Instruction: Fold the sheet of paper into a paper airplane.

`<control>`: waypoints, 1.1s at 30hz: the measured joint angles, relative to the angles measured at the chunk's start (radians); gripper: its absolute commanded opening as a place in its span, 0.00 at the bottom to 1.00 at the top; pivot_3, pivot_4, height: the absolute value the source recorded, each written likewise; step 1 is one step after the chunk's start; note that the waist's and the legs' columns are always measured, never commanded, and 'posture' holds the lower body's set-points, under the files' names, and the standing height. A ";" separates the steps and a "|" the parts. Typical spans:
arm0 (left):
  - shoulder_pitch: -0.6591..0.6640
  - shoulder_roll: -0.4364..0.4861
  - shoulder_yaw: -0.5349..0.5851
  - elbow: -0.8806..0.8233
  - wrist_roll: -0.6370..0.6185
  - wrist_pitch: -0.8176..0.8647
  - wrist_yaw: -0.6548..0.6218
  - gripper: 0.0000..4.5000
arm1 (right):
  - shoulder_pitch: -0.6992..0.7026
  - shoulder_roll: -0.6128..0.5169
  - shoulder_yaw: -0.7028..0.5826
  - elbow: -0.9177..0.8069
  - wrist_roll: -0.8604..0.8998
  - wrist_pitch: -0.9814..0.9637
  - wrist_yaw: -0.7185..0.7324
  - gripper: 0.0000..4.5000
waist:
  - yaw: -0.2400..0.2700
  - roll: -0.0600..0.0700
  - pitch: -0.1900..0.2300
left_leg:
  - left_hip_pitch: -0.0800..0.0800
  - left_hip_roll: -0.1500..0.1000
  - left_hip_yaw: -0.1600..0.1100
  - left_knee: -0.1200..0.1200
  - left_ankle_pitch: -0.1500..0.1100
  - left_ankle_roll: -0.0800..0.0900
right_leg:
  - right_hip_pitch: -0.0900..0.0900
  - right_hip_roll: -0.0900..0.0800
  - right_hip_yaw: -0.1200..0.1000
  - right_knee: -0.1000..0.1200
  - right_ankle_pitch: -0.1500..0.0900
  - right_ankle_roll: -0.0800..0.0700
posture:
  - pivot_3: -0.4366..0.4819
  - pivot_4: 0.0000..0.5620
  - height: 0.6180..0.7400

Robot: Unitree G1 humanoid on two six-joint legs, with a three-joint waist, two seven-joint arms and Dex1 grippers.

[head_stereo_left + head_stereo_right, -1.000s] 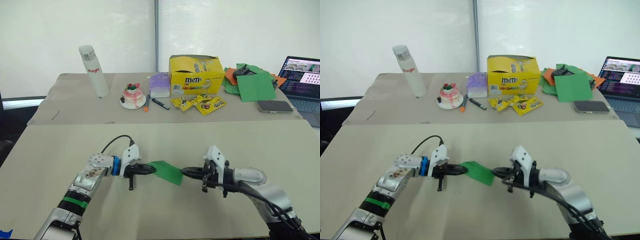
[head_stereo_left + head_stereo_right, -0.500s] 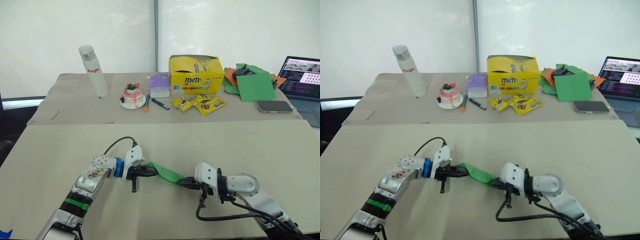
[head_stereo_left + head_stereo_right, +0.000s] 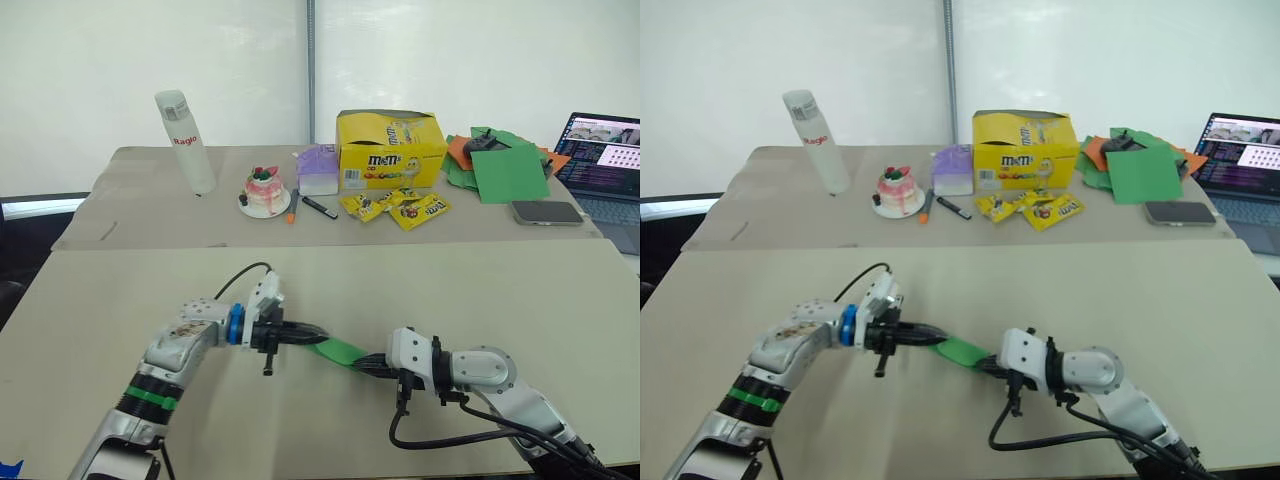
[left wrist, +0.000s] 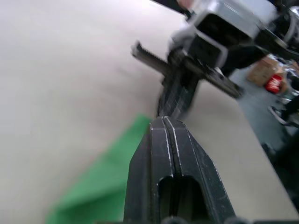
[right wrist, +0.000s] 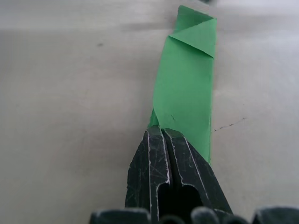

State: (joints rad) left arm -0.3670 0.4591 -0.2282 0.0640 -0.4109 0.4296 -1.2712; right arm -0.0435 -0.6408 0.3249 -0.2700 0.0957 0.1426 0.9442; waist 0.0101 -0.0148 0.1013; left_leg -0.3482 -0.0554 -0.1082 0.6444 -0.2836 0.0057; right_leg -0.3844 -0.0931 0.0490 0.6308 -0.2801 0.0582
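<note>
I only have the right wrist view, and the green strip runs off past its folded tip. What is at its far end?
Observer: The left pincer is there, shut but empty, raised above the sheet of paper.
Operator: How do the two arms face each other?
Observer: Tip to tip. The right pincer points toward the robot's left and the left pincer toward its right, with the sheet lying below the short gap between them.
Operator: What else is around?
Observer: A yellow candy box stands on the farther table, well behind both pincers.
</note>
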 measured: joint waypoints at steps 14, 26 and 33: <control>-0.020 0.007 -0.074 0.163 0.155 -0.179 0.042 0.00 | -0.018 -0.012 0.008 -0.014 0.000 0.036 -0.003 0.13 | 0.002 0.000 0.000 | 0.000 0.000 0.000 0.000 0.000 0.000 | 0.000 0.000 0.000 0.000 0.000 0.000 | 0.48 0.27 1.00; 0.017 0.023 -0.058 0.132 0.155 -0.194 0.047 0.00 | -0.074 -0.037 -0.146 -0.084 0.190 0.288 0.021 0.44 | -0.007 0.000 0.000 | 0.000 0.001 0.000 0.000 0.000 0.000 | 0.000 0.001 0.000 0.001 0.000 0.000 | 0.48 0.27 1.00; 0.013 0.026 -0.041 0.146 0.139 -0.171 0.043 0.00 | -0.173 0.081 -0.047 0.046 0.105 0.247 -0.034 0.00 | -0.008 0.001 0.000 | 0.000 0.000 0.000 0.000 0.000 0.000 | -0.001 0.000 0.000 0.001 0.000 0.000 | 0.48 0.27 1.00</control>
State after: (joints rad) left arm -0.3542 0.4848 -0.2691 0.2095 -0.2723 0.2590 -1.2281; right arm -0.2160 -0.5598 0.2775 -0.2239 0.2006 0.3898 0.9106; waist 0.0025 -0.0142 0.1011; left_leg -0.3482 -0.0550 -0.1083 0.6443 -0.2835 0.0056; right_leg -0.3859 -0.0929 0.0491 0.6320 -0.2801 0.0582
